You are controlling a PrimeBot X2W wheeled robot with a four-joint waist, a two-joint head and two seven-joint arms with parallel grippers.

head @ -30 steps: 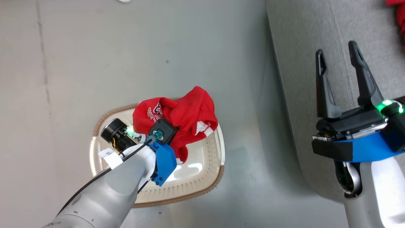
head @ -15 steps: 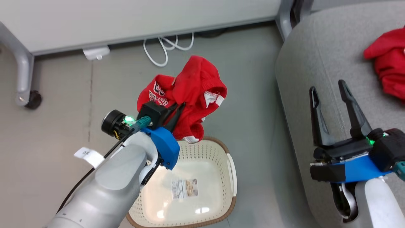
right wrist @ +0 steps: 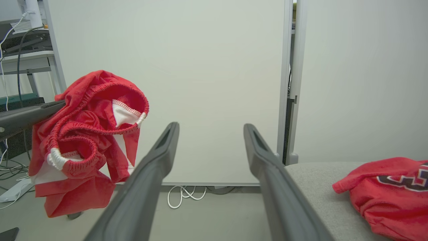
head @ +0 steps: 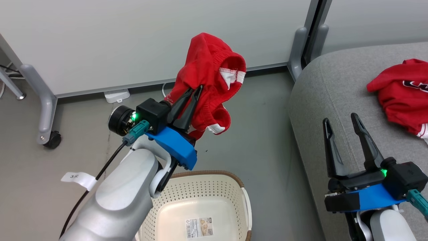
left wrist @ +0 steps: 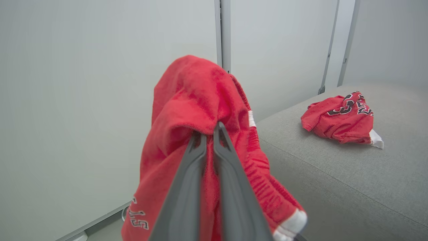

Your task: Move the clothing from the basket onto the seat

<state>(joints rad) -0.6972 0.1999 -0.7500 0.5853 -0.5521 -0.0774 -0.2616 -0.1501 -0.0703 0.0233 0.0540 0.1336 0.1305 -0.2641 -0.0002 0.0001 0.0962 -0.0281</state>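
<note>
Head view: garment [head: 207, 67] pinched, seemingly mid-fold, left jaws.

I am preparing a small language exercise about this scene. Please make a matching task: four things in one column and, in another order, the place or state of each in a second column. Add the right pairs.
Things
1. held garment
2. other garment
3. basket
4. right gripper

Places or states
A. stands on the floor, with a label on its bottom
B. open, holding nothing
C. lies crumpled on the seat
D. hangs in the air, clamped by the left gripper

Pairs: 1-D, 2-C, 3-A, 4-B
</note>
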